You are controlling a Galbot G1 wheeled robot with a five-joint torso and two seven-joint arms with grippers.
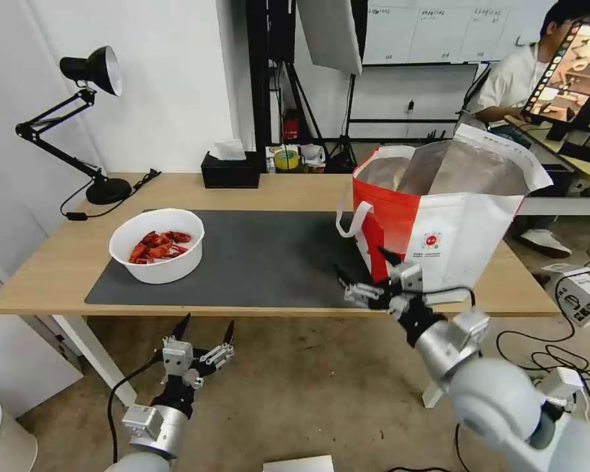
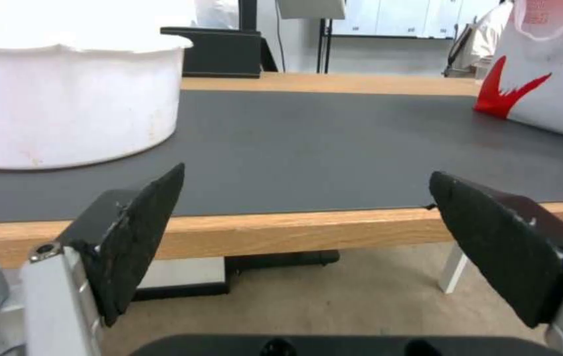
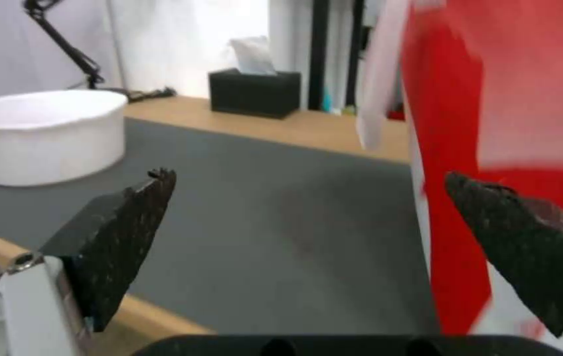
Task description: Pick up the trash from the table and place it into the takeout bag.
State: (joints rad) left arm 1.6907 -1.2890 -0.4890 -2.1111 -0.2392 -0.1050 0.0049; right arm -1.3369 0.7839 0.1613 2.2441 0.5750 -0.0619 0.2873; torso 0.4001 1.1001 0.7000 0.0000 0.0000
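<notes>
A white round bowl (image 1: 157, 246) of red crayfish shells, the trash, sits at the left end of the dark grey mat (image 1: 262, 262) on the light-wood table (image 1: 52, 269). The white and red takeout bag (image 1: 446, 223) stands open at the table's right end, its foil lining showing. My left gripper (image 1: 207, 322) hangs open below the table's front edge, in front of the bowl (image 2: 70, 99) and level with the mat (image 2: 308, 143). My right gripper (image 1: 362, 263) is open over the mat's front right corner, close beside the bag (image 3: 492, 123), with the bowl (image 3: 44, 138) farther off.
A black desk lamp (image 1: 92, 72) and its cable stand at the back left. A black tissue box (image 1: 229, 169) sits at the back edge. Cables and a small white box (image 1: 587, 292) lie on the floor at the right. A bin (image 1: 0, 439) stands at lower left.
</notes>
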